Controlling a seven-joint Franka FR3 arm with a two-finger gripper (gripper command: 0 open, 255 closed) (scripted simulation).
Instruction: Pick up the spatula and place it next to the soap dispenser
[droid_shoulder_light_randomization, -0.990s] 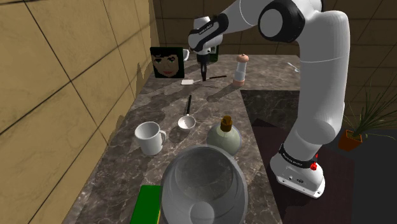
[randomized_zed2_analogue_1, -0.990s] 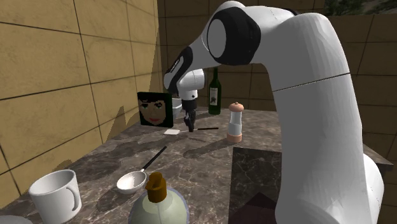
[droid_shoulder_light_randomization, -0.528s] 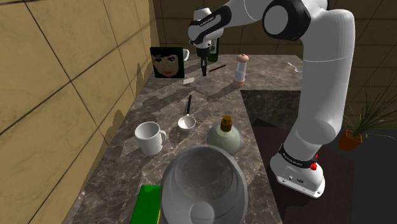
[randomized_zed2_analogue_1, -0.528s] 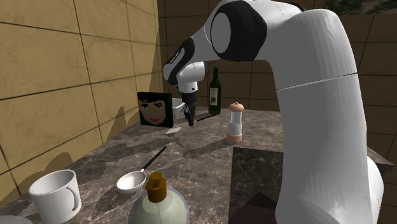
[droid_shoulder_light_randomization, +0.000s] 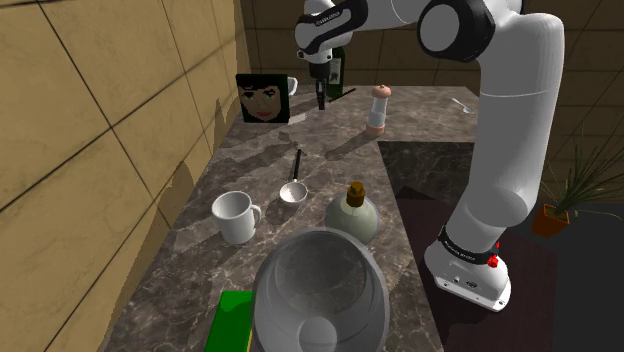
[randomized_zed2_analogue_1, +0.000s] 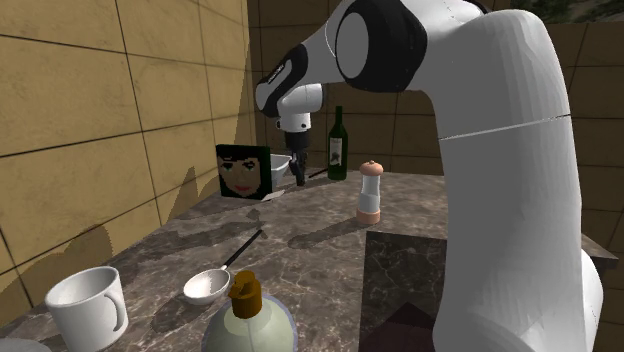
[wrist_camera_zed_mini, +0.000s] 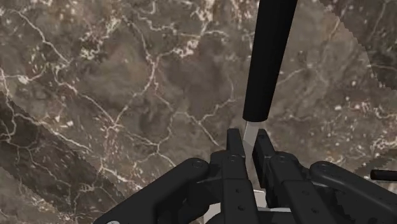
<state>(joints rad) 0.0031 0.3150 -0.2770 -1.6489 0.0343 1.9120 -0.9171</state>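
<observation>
My black gripper (droid_shoulder_light_randomization: 320, 102) hangs above the far end of the marble counter (droid_shoulder_light_randomization: 300, 140), next to the portrait picture (droid_shoulder_light_randomization: 262, 98). It is shut on the spatula (droid_shoulder_light_randomization: 341, 95), whose black handle (wrist_camera_zed_mini: 268, 63) sticks out sideways past the fingertips (wrist_camera_zed_mini: 234, 145). The pale neck is clamped between them, and the spatula (randomized_zed2_analogue_1: 320, 173) is clear of the counter. The soap dispenser (droid_shoulder_light_randomization: 352, 212), a round greenish bottle with a brown pump, stands much nearer the stand. It also shows in the second exterior view's foreground (randomized_zed2_analogue_1: 246, 318).
A ladle (droid_shoulder_light_randomization: 293, 186) lies between gripper and dispenser, and a white mug (droid_shoulder_light_randomization: 236, 216) stands left of the dispenser. A grinder (droid_shoulder_light_randomization: 377, 108) and a wine bottle (randomized_zed2_analogue_1: 338, 145) stand near the gripper. A large bowl (droid_shoulder_light_randomization: 318, 292) and a green block (droid_shoulder_light_randomization: 232, 322) sit at the near end. A tiled wall (droid_shoulder_light_randomization: 100, 120) runs along the counter.
The gripper has risen from the counter with the spatula clamped in it. The handle now hangs in the air.
</observation>
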